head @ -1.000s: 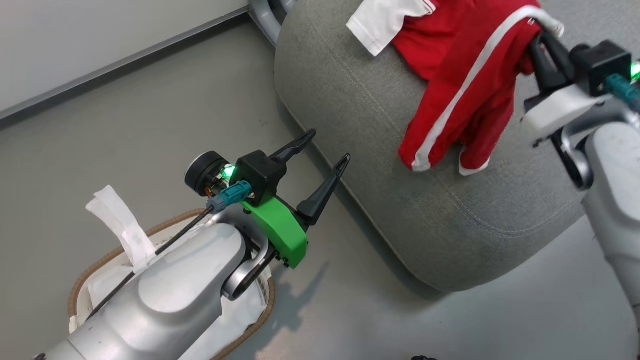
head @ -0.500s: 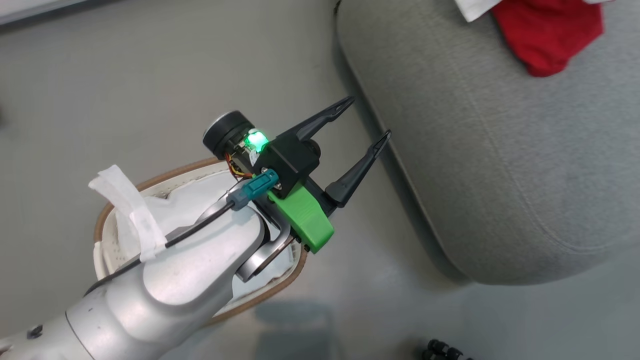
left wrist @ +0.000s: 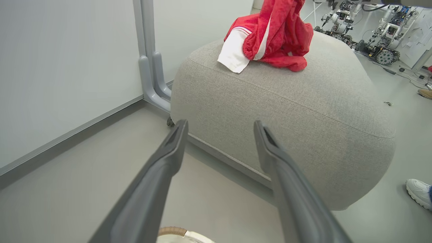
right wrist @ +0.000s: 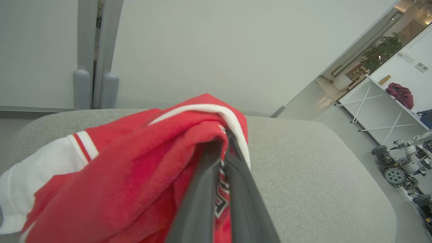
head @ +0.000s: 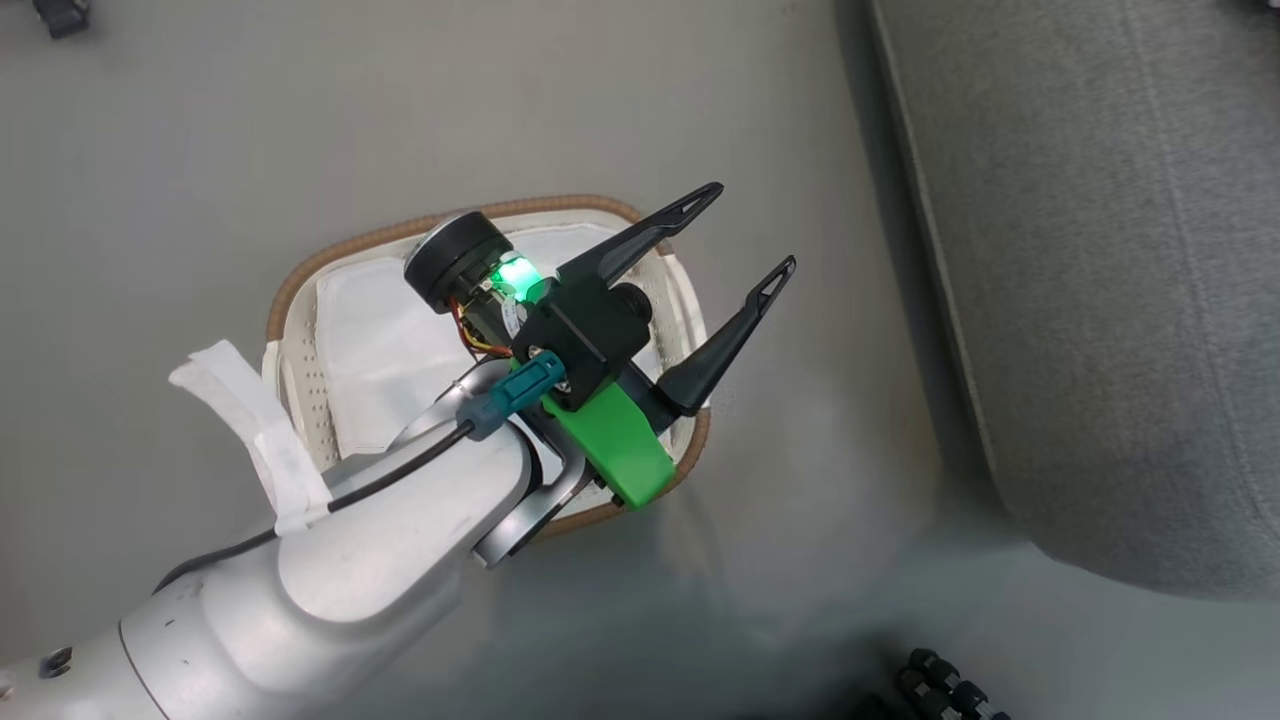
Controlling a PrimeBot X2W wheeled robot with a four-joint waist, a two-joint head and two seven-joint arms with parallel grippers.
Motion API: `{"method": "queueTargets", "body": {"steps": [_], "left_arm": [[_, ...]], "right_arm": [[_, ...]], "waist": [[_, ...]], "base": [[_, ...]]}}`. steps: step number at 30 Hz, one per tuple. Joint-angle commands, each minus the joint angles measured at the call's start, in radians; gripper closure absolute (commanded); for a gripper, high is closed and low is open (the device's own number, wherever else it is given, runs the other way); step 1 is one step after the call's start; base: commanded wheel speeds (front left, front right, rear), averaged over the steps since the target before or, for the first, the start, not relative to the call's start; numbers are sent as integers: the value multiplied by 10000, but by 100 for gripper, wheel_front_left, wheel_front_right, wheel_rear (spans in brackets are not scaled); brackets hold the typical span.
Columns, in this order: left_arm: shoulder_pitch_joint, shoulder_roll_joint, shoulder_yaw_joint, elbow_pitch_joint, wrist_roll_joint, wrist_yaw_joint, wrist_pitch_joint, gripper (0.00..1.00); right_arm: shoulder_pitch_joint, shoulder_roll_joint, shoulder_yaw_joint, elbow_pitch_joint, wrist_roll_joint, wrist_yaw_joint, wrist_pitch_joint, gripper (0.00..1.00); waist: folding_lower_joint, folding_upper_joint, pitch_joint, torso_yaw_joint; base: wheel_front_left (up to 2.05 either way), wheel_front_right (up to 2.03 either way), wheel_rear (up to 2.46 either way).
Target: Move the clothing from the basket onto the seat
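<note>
In the head view my left gripper [head: 750, 228] stands open and empty above the right end of the basket [head: 330, 255]. The white liner [head: 380, 340] shows inside the basket, and my arm hides part of it. The grey seat [head: 1100, 250] lies to the right. In the left wrist view the open fingers [left wrist: 168, 158] point at the seat [left wrist: 287, 111], where the red and white clothing [left wrist: 270, 37] is heaped on top. My right gripper [right wrist: 222, 148] is shut on a fold of the red clothing [right wrist: 135, 162] over the seat [right wrist: 303, 162].
A grey post [left wrist: 148, 60] and a wall stand behind the seat. A white shoe [left wrist: 420, 192] is on the floor to the right of the seat. Other robots [left wrist: 381, 50] stand farther back. A black ribbed part [head: 950, 680] sits at the bottom edge.
The head camera has swung down and to the left: the basket now shows in full, and the clothing and right gripper have left that view. My left gripper stays open.
</note>
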Motion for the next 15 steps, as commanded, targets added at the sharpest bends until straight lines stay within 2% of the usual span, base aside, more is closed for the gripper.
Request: {"method": "queueTargets", "body": {"steps": [1, 4, 5, 6, 7, 8, 15], "left_arm": [[-162, 37, -23, -55, 28, 63, 13, 0], [-35, 131, -78, -99, 19, 92, 82, 0], [-6, 160, -88, -107, 23, 86, 93, 0], [23, 200, -105, -112, 22, 89, 106, 0], [43, 217, -115, -111, 12, 92, 113, 0], [57, 231, -122, -109, -4, 99, 133, 0], [177, 317, -102, -30, -161, 168, 107, 0]], "right_arm": [[196, 47, -216, 181, -139, -16, -184, 100], [174, 133, -613, 648, -421, -16, -444, 100], [142, 163, -743, 782, -497, -16, -494, 70], [122, 218, -859, 913, -603, -16, -569, 51], [95, 269, -945, 997, -702, -16, -627, 3], [74, 319, -1035, 1101, -795, -16, -713, 0], [164, 632, -1115, 1470, -1104, -16, -1194, 0]], "waist": [[-2, -1, 430, 356], [-2, -1, 481, 328], [-2, -1, 486, 310], [-2, -1, 480, 286], [-2, -1, 466, 265], [-2, -1, 442, 231], [-2, -1, 114, -96]], "base": [[0, 0, 0], [0, 0, 0], [0, 0, 0], [0, 0, 0], [0, 0, 0], [0, 0, 0], [0, 0, 0]]}}
